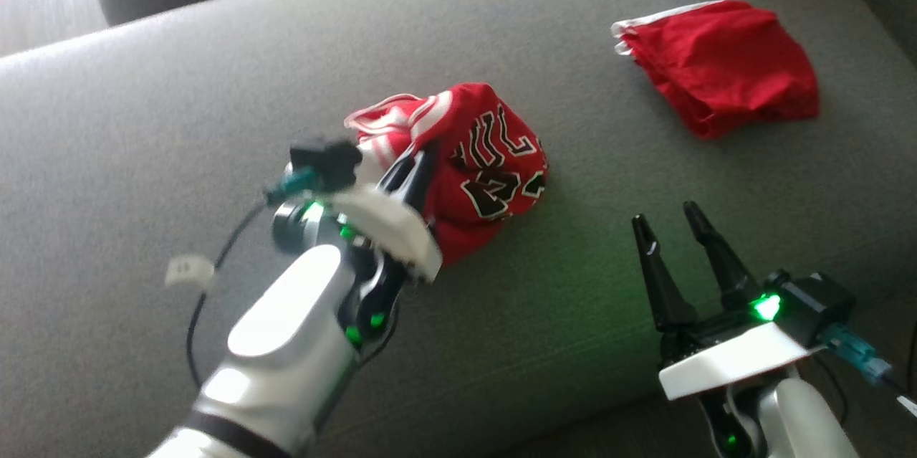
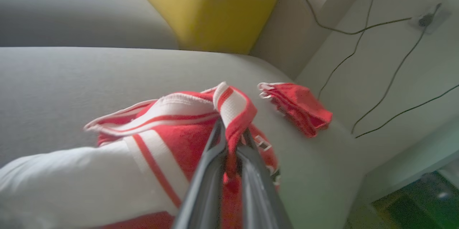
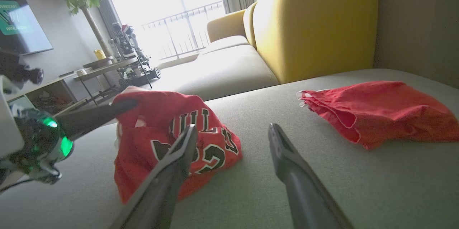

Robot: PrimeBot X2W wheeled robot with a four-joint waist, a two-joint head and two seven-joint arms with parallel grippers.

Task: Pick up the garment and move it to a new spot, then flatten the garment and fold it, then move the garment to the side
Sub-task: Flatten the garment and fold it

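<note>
My left gripper [image 1: 423, 158] is clamped on the jersey [image 1: 494, 171], fingers pinched together on a fold of the red-and-white trim at the top of the heap. The jersey sits crumpled near the middle of the grey cushion [image 1: 179, 121] with its lower part resting on the fabric. I judge the pick-up to be only at the grasp: the jersey is not lifted clear and not at a new spot. My right gripper [image 1: 665, 213] hangs with fingers apart, holding nothing, near the cushion's front edge and clear of the jersey. A folded red cloth [image 1: 723, 64] lies well off to the right. Flattening, folding and setting aside are all left to do.
</note>
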